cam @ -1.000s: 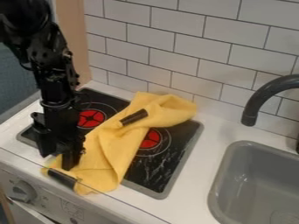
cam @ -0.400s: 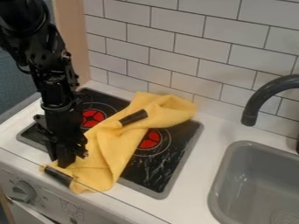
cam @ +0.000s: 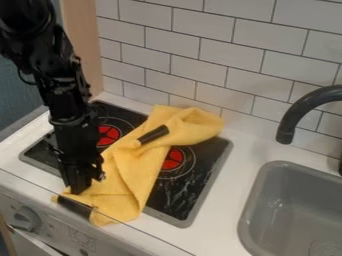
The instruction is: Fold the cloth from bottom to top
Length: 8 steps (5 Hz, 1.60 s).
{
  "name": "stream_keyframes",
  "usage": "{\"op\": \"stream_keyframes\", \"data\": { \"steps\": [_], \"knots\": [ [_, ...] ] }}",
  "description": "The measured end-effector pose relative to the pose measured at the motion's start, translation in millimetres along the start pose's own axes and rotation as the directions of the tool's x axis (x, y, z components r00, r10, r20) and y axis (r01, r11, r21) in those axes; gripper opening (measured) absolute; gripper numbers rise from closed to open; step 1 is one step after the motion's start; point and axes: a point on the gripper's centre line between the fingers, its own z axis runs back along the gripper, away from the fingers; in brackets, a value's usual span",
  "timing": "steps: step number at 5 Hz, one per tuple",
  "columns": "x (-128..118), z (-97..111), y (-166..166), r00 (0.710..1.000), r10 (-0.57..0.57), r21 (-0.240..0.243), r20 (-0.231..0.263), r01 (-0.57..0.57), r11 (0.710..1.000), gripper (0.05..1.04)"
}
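The tool (cam: 79,188), pointing down at the near left end of the yellow cloth (cam: 130,175), sits a little farther right and nearer the bench's front edge than in the previous frame. Its fingers are together. The cloth's near end shifts the same way, along with the lower dark bar (cam: 73,206); its far end, bunched toward the tiled wall, stays put, and so does the upper dark bar (cam: 153,135).

Counting outward: one tool, one cloth lying slantwise over the cooktop (cam: 180,200), and two dark bars against it. The one cooktop shows two red discs, one left of the cloth and one right. Around it, the white bench (cam: 210,217) has one sink (cam: 248,220), one tap (cam: 287,125) and one front knob (cam: 25,219).
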Motion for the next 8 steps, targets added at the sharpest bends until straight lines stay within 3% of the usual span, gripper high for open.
{"op": "stream_keyframes", "data": {
  "steps": [2,4,5,6,8],
  "knots": [
    [21,45,-13,0.999,0.001,-0.118,0.047,0.004,0.993,0.049],
    [65,90,-18,0.992,0.036,-0.22,0.12,-0.008,0.975,0.049],
    [94,94,-21,0.989,0.069,-0.268,0.133,-0.031,0.963,0.049],
    [120,80,-25,0.99,0.075,-0.279,0.117,-0.04,0.96,0.049],
    [148,53,-22,0.986,0.104,-0.239,0.128,-0.071,0.968,0.049]
  ]
}}
